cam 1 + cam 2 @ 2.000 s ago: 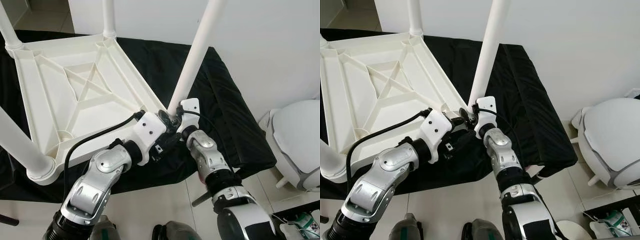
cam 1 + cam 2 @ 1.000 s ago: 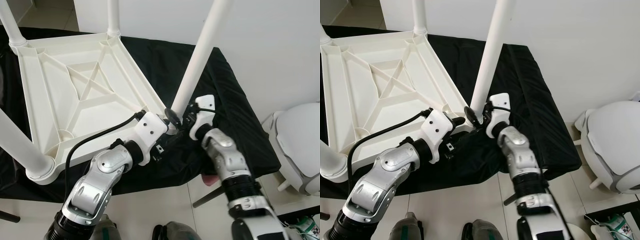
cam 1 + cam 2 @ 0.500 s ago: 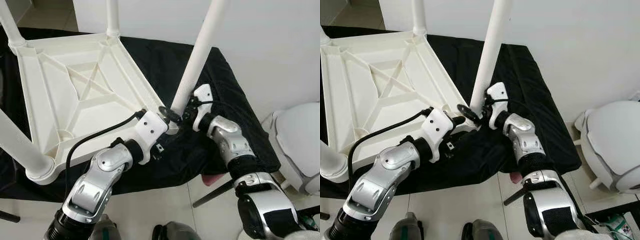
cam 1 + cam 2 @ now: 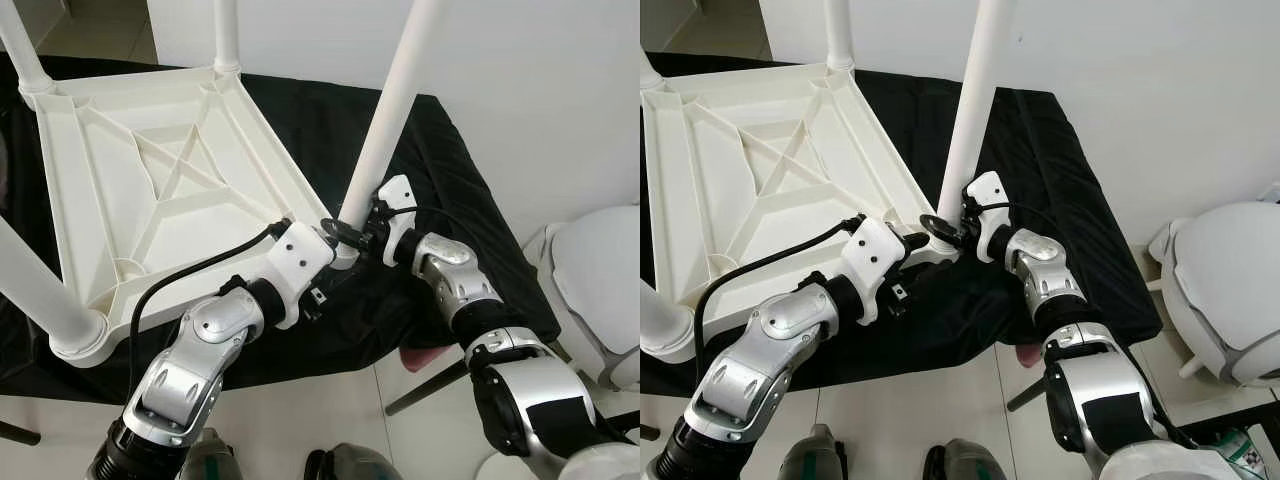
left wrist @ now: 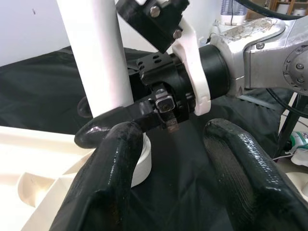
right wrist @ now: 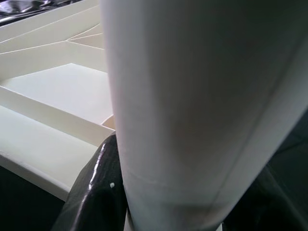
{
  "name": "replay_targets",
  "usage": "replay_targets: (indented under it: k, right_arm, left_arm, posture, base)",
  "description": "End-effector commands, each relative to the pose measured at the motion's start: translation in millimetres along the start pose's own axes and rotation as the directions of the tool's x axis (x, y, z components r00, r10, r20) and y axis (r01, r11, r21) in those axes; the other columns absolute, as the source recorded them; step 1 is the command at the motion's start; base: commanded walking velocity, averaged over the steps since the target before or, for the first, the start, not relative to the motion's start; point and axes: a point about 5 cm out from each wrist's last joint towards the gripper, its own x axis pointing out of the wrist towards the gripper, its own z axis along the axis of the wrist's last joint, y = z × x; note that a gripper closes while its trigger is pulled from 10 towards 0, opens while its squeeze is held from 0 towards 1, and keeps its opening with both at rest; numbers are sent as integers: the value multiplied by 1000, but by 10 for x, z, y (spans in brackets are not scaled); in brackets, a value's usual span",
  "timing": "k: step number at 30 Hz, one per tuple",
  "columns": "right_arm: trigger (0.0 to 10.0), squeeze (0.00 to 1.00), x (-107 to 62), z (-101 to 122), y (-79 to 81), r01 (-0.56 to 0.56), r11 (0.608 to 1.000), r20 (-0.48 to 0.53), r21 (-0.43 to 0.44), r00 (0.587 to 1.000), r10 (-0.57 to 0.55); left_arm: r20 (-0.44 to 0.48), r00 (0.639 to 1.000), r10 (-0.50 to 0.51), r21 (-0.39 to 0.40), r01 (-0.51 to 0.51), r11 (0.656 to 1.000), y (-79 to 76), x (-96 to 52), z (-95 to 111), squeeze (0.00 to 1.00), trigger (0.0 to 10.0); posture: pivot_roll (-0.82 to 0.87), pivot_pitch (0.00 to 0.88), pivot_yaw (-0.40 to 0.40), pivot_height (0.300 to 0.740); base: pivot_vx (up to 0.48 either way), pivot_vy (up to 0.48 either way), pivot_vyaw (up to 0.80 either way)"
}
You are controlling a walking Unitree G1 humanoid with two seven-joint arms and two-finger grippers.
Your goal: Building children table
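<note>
Since two seconds ago the right arm has turned and risen a little at the outer side of the leg, and its claw has closed in low on the pole.

Left eye view: the white table [image 4: 150,190] lies upside down on a black cloth [image 4: 450,215], legs pointing up. The near-right leg [image 4: 385,130] stands in its corner socket, and the right gripper [image 4: 352,235] has it just above that socket. The left gripper [image 4: 335,262] hovers open close to the same corner.

Right eye view: same corner, same clinch. A pale floor runs beside the cloth, a white wall stands behind, and a rounded white object [image 4: 1225,300] sits off to the right.

Left wrist view: two black fingers [image 5: 110,178] stand apart with nothing between them, pointed at the socket, one right by its collar.

Right wrist view: the pole fills the frame, a black finger [image 6: 94,192] hugging each side, so that claw is clamped on the leg.

My read: the leg looks seated, and the right arm is set to press or twist it home.
</note>
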Motion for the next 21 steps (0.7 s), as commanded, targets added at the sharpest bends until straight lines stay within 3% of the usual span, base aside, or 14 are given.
replay_targets:
  k: [1, 9, 10, 11, 12, 21]
  right_arm:
    - [0, 0, -67, -91, -7, -10, 1000, -28, 14, 1000, 10]
    - [0, 0, -122, -95, -19, 42, 998, 22, 45, 999, -43]
    - [3804, 0, -123, -85, -4, 81, 995, 44, 58, 995, -84]
    - [3804, 0, -122, -83, -1, 92, 994, 48, 60, 994, -95]
    - [10000, 0, -120, -76, 15, 101, 993, 59, 57, 993, -104]
    - [10000, 0, -108, 21, 47, 205, 976, 127, 77, 969, -213]
  left_arm:
    - [-5, 1000, 25, -4, -25, 1000, -5, -12, -10, 0, 10000]
    - [-24, 999, 24, -14, -25, 1000, 0, -8, -70, 0, 10000]
    - [-37, 998, 46, -29, -47, 998, 21, 3, -126, 0, 10000]
    - [-39, 998, 52, -32, -53, 998, 26, 5, -138, 0, 10000]
    - [-45, 997, 68, -43, -70, 997, 38, 7, -165, 0, 10000]
    - [-86, 978, 192, -62, -197, 978, 179, 22, -271, 0, 10000]
  posture:
    - [38, 0, -118, 740]
    - [21, 0, -111, 740]
    - [18, 2, -109, 740]
    - [18, 2, -109, 740]
    - [17, 5, -105, 740]
    - [16, 4, -101, 740]
  base:
    - [0, 0, 0]
    - [0, 0, 0]
    - [0, 0, 0]
    - [0, 0, 0]
    - [0, 0, 0]
    - [0, 0, 0]
